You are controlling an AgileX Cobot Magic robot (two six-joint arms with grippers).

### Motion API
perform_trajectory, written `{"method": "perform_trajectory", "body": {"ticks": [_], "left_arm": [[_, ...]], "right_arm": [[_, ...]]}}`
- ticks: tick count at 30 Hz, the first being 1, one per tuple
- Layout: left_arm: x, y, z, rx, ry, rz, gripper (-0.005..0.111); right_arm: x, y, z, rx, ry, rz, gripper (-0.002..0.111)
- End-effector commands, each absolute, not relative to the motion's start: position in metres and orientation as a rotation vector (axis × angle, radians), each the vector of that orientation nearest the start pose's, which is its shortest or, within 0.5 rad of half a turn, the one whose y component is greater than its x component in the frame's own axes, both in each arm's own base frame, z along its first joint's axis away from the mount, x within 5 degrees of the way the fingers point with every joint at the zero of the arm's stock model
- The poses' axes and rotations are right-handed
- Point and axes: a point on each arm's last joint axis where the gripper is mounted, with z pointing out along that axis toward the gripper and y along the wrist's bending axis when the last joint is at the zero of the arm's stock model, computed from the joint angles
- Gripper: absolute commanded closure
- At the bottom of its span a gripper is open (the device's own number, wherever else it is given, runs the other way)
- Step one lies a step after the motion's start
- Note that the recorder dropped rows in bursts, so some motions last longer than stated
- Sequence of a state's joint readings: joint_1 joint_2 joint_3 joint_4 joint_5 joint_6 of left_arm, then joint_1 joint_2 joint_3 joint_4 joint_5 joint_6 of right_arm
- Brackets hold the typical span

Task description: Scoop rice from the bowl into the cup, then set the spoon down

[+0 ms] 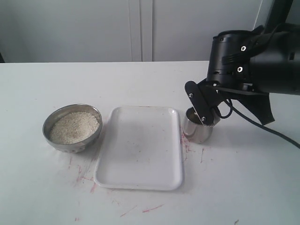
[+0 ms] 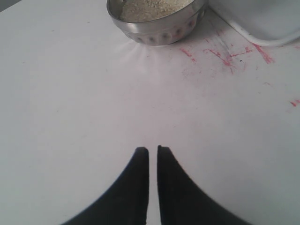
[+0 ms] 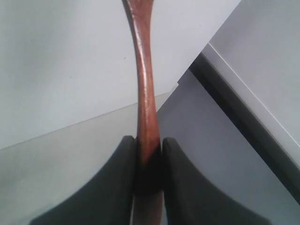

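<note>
The steel bowl (image 1: 52, 139) stands at the left of the table, holding a heap of pale rice (image 1: 74, 126). At the right stands the shiny cup (image 1: 197, 130), with my right gripper (image 1: 202, 107) held high, pointing away from it. In the right wrist view that gripper (image 3: 149, 140) is shut on the reddish-brown spoon (image 3: 146, 89); its head runs out of frame, and the arm hides the spoon in the exterior view. My left gripper (image 2: 153, 150) hovers slightly open and holding nothing over bare table, short of the bowl (image 2: 161, 33) and rice (image 2: 154, 7).
A white rectangular tray (image 1: 140, 150) lies between bowl and cup, with nothing on it; its corner (image 2: 267, 21) shows in the left wrist view. Red scribble marks (image 2: 220, 54) stain the white table (image 1: 243, 187) round the tray. A black cable (image 1: 262, 124) trails from the right arm.
</note>
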State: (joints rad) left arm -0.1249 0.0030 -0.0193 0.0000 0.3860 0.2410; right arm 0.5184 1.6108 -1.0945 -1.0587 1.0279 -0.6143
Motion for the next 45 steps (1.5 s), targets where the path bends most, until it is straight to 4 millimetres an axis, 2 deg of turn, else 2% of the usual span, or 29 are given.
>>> {"method": "perform_trajectory", "body": {"ticks": [1, 6, 8, 10, 26, 28, 33, 35, 38, 41, 45], "left_arm": [[0.0506, -0.0067, 0.1783, 0.347, 1.869, 0.07, 0.092], [0.0506, -0.0067, 0.1783, 0.347, 1.869, 0.07, 0.092], [0.0506, -0.0067, 0.1783, 0.347, 1.869, 0.07, 0.092], [0.0506, -0.0067, 0.1783, 0.347, 1.869, 0.07, 0.092], [0.0506, -0.0067, 0.1783, 0.347, 1.869, 0.07, 0.092], [0.0506, -0.0067, 0.1783, 0.347, 1.869, 0.07, 0.092], [0.0506, -0.0067, 0.1783, 0.347, 1.869, 0.07, 0.092], [0.0506, -0.0067, 0.1783, 0.347, 1.869, 0.07, 0.092], [0.0506, -0.0067, 0.1783, 0.347, 1.869, 0.07, 0.092], [0.0506, -0.0067, 0.1783, 0.347, 1.869, 0.07, 0.092], [0.0506, -0.0067, 0.1783, 0.347, 1.869, 0.07, 0.092]], "right_arm": [[0.3054, 0.0955, 0.2656, -2.046, 1.851, -1.408, 0.108], [0.3056, 0.0982, 0.2662, -2.045, 1.828, -1.412, 0.108], [0.3077, 0.0972, 0.268, -1.976, 1.84, -1.453, 0.108], [0.3071, 0.0985, 0.2661, -1.955, 1.866, -1.409, 0.108], [0.3033, 0.0973, 0.2624, -2.039, 1.896, -1.382, 0.108], [0.3044, 0.0957, 0.265, -2.018, 1.885, -1.432, 0.108], [0.3018, 0.0974, 0.2609, -2.036, 1.924, -1.355, 0.108], [0.3031, 0.0963, 0.2631, -2.033, 1.9, -1.4, 0.108], [0.3042, 0.0957, 0.2648, -1.953, 1.926, -1.417, 0.108], [0.3018, 0.097, 0.2612, -2.021, 1.933, -1.361, 0.108], [0.304, 0.0954, 0.2648, -1.985, 1.911, -1.426, 0.108]]}}
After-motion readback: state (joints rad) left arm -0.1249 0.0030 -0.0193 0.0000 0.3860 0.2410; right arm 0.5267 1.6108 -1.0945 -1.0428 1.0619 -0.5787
